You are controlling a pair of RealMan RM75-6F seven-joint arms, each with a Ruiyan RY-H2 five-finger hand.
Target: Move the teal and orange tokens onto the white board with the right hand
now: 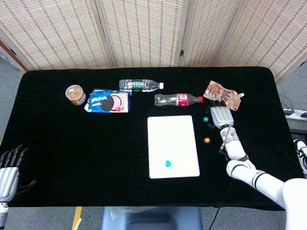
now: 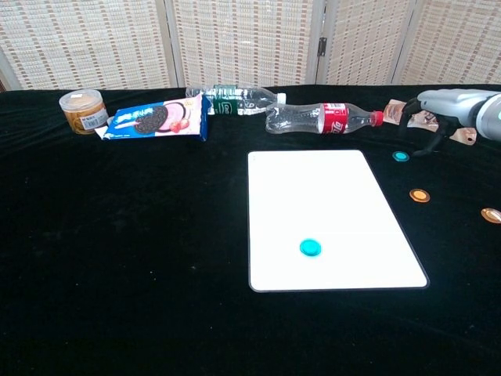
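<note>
The white board (image 1: 173, 139) (image 2: 321, 196) lies mid-table with one teal token (image 1: 168, 163) (image 2: 311, 247) on its near part. A second teal token (image 1: 206, 119) (image 2: 401, 156) lies on the black cloth just right of the board's far corner. An orange token (image 1: 207, 140) (image 2: 420, 195) sits nearer me, and another orange token (image 2: 491, 215) further right. My right hand (image 1: 219, 115) (image 2: 446, 106) hovers just right of the second teal token, fingers apart, holding nothing, thumb pointing down beside it. At the table's near left edge my left hand (image 1: 8, 165) stays open.
Behind the board lie a red-label bottle (image 1: 177, 99) (image 2: 325, 118), a green-label bottle (image 1: 139, 86), a cookie pack (image 1: 109, 102) and a brown jar (image 1: 75, 94). A brown pouch (image 1: 222, 95) lies just behind my right hand.
</note>
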